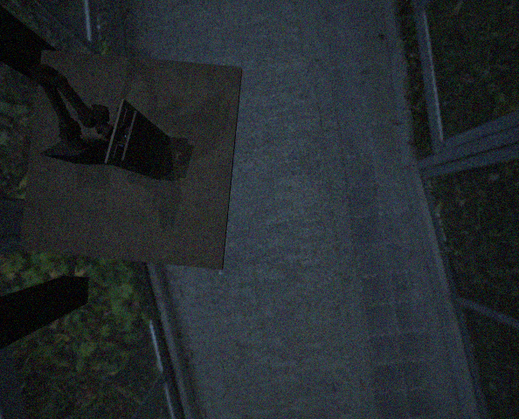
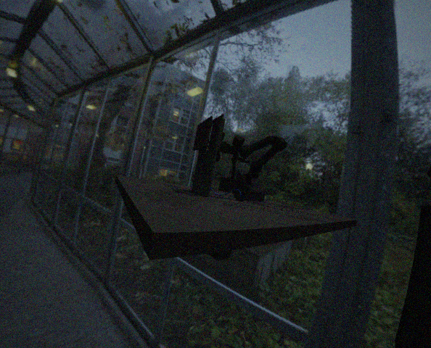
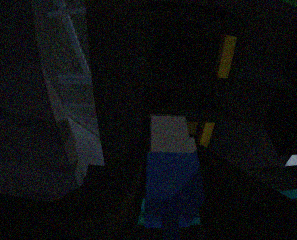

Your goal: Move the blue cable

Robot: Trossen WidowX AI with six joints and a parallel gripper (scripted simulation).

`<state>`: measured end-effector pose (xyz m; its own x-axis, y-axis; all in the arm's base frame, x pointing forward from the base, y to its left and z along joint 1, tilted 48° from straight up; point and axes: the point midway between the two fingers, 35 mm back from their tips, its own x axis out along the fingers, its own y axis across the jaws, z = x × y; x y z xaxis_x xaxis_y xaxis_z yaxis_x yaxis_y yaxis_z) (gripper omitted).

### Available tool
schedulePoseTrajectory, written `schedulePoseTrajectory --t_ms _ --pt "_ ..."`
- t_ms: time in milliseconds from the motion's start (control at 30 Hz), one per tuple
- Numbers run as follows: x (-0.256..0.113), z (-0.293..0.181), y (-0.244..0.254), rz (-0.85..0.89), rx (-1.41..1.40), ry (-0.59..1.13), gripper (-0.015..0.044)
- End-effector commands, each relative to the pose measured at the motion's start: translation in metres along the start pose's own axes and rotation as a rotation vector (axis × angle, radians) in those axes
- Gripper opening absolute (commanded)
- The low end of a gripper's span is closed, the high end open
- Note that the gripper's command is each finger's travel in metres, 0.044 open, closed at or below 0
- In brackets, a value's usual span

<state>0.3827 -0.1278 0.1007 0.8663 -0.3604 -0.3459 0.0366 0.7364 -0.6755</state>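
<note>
A thick grey upright post (image 2: 369,149) rises behind the flat brown rectangular counter (image 1: 197,202) (image 2: 223,220); beyond the counter stand leafy dark-green trees (image 2: 294,108), apparently outside glass panes.

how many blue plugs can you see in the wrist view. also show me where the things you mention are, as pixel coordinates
1: the blue plug (image 3: 173,185), low and just right of centre; others may be hidden in the dark.

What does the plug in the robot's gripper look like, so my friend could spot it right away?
In the dark wrist view, look low, just right of the middle, where the gripper is. The plug is the blocky thing there, pale grey on top and blue below. Its neighbours are small yellow pieces; only it has that big blue part.
</note>
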Motion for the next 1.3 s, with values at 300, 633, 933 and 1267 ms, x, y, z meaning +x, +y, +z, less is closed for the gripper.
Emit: schedulePoseTrajectory --t_ms 300,633,933,1267 --pt "0.0032 0.0023 -0.0024 -0.01 0.005 -0.002 0.0" --pt "0.0041 0.0027 -0.0024 -0.009 0.005 -0.001 0.0" --pt "0.0028 0.0005 0.0004 0.0 0.0 0.002 0.0236" --pt "-0.0011 -0.001 -0.0022 0.0 0.0 0.002 0.044"
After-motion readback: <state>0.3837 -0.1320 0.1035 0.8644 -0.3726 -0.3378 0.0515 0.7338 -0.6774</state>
